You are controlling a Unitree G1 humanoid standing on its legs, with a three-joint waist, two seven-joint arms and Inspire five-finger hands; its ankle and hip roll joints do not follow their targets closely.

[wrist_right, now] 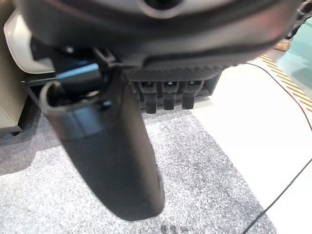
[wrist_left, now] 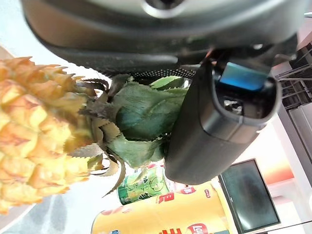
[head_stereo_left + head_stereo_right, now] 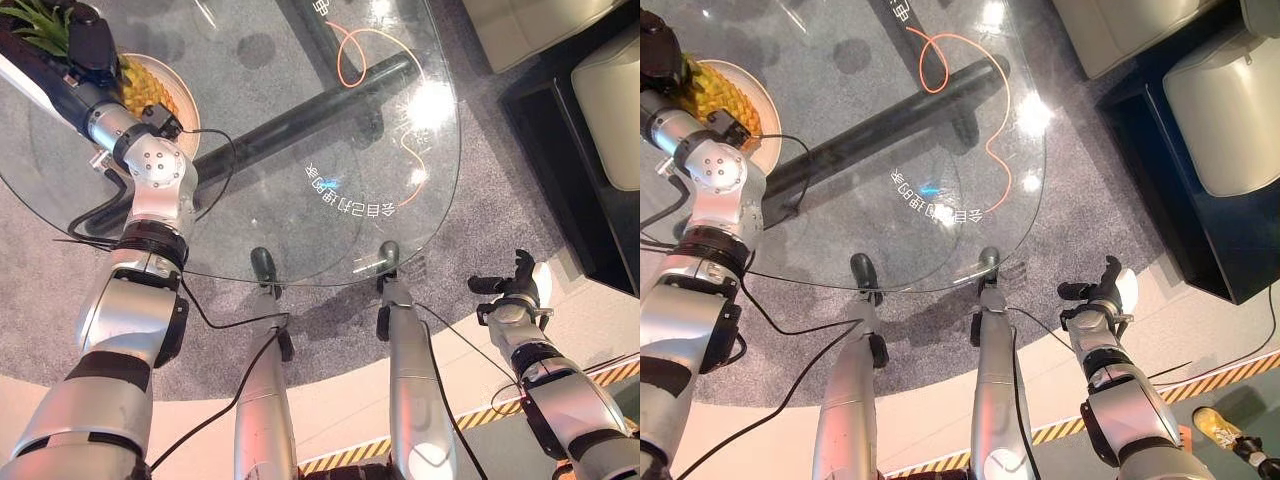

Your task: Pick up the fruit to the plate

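Note:
A yellow pineapple [image 3: 150, 90] lies on a beige plate [image 3: 190, 112] at the far left of the round glass table [image 3: 300, 230]. My left hand [image 3: 92, 42] sits where the fruit meets its green crown. Up close, its thumb [image 2: 214, 131] lies across the leaves [image 2: 141, 112], which press against the palm, beside the scaly body [image 2: 39, 131]; the fingers are hidden behind the leaves. My right hand [image 3: 515, 290] hangs off the table at the near right over grey carpet, fingers relaxed and holding nothing, its thumb [image 1: 112, 151] straight.
A green can [image 2: 146, 183] and a yellow snack tube [image 2: 165, 217] stand just past the pineapple. An orange line runs on the glass and a dark bar [image 3: 300, 115] shows under it. Pale seats [image 3: 1230, 110] and a dark low unit [image 3: 1180, 180] stand on the right.

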